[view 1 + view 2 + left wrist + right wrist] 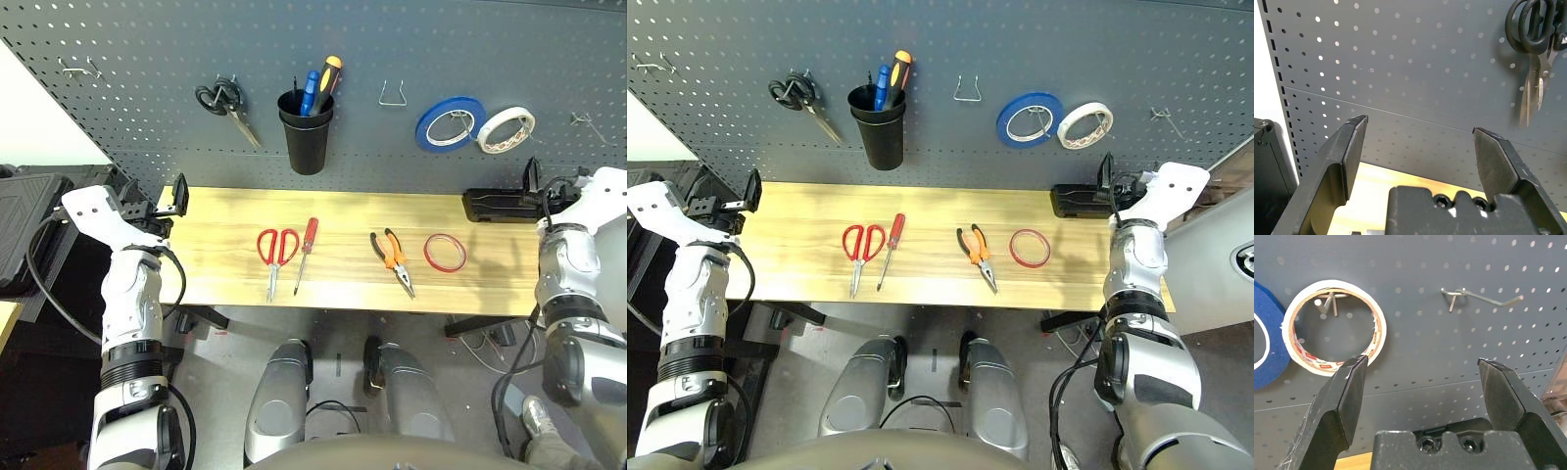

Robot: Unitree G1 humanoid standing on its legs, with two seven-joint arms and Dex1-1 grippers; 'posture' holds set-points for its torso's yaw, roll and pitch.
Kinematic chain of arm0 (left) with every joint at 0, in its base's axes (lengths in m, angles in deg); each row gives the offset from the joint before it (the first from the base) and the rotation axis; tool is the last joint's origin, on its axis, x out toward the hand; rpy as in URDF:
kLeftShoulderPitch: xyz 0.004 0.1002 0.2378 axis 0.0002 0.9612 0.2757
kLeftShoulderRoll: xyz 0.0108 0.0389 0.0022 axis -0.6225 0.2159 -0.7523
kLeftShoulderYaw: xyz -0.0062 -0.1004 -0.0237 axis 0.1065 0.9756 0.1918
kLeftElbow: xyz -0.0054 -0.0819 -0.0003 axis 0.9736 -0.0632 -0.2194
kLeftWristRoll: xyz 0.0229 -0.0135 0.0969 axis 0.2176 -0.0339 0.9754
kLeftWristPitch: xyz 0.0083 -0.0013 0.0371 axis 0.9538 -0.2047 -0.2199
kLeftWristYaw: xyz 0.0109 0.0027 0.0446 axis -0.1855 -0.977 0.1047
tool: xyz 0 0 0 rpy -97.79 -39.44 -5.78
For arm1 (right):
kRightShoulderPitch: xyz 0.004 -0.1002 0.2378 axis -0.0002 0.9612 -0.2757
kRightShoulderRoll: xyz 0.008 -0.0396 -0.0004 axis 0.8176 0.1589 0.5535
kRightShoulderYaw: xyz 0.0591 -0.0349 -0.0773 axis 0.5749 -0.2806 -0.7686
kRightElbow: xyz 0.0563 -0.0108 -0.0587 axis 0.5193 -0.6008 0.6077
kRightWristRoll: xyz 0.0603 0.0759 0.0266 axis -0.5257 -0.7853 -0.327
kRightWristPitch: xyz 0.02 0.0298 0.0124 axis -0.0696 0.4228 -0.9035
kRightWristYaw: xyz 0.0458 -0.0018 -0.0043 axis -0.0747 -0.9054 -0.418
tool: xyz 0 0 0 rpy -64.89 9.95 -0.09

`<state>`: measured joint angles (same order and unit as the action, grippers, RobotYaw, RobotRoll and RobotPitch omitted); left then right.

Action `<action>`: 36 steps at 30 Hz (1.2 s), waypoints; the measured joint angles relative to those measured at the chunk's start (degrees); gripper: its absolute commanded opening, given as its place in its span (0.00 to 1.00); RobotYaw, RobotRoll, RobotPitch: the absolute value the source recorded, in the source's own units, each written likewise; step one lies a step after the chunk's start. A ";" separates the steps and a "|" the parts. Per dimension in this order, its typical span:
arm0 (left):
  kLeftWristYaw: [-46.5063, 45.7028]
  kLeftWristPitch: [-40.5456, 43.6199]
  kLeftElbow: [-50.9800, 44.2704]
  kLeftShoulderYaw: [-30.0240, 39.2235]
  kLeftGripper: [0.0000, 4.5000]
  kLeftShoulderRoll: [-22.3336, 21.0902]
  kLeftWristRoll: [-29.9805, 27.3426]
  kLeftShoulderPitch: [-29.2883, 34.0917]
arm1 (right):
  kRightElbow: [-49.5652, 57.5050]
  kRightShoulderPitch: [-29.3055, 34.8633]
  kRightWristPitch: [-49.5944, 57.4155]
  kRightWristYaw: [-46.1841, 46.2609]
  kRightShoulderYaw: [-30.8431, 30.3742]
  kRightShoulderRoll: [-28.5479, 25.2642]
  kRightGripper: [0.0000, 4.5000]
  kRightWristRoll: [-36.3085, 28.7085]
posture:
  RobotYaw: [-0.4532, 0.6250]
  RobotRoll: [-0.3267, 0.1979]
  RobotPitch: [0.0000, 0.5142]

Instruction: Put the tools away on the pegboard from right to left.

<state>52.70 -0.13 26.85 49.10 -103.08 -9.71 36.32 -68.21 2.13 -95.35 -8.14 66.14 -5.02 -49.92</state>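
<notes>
The left tool (pixel 1420 161) and right tool (pixel 1422 401) both stand wide open with nothing between their fingers, raised before the pegboard (pixel 392 49), at either end of the table (pixel 206 264). Between them, well back from each, the red-handled scissors (pixel 278 255), screwdriver (pixel 307 250), pliers (pixel 394 259) and red tape ring (pixel 445 238) lie apart on the wood, the plier tips and scissor tips close to the table's robot-side edge, with bare wood toward both ends. Above, the white tape roll (pixel 1332 328) hangs beside an empty hook (pixel 1479 297), red printing inside its core too small to read.
</notes>
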 measured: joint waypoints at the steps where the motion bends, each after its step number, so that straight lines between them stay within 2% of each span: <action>1: 0.02 0.00 0.00 0.00 0.99 0.00 0.00 0.00 | 0.00 0.00 -0.04 0.01 0.00 0.00 1.00 0.00 | 0.63 0.62 0.30; 7: 0.37 0.39 -0.27 -0.08 0.99 0.02 0.00 0.42 | 0.00 0.01 -0.18 0.25 -0.71 -0.25 1.00 1.29 | 0.61 0.62 0.32; 11: 2.06 2.45 -2.95 -1.36 0.99 0.55 -0.29 3.26 | 0.02 0.48 2.02 -0.04 -2.55 -2.68 1.00 3.71 | 0.60 0.62 0.35; 21: 13.43 12.25 -18.94 -14.16 0.99 0.08 -1.47 11.97 | 2.12 2.73 19.65 -12.83 -5.79 -10.72 1.00 4.55 | 0.58 0.62 0.41; 29: 20.65 16.67 -24.31 -20.32 0.99 -1.90 -2.27 12.15 | 2.41 4.37 26.01 -22.30 -8.68 -14.78 1.00 6.42 | 0.58 0.62 0.44; 36: 26.83 17.95 -26.59 -24.91 0.99 -5.11 -1.72 12.03 | 2.97 3.97 27.05 -31.85 -15.21 -16.72 1.00 10.13 | 0.59 0.62 0.44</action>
<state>79.52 17.81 0.26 24.18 -108.19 -11.44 48.35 -65.25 6.10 -68.30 -39.99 50.94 -21.74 -39.79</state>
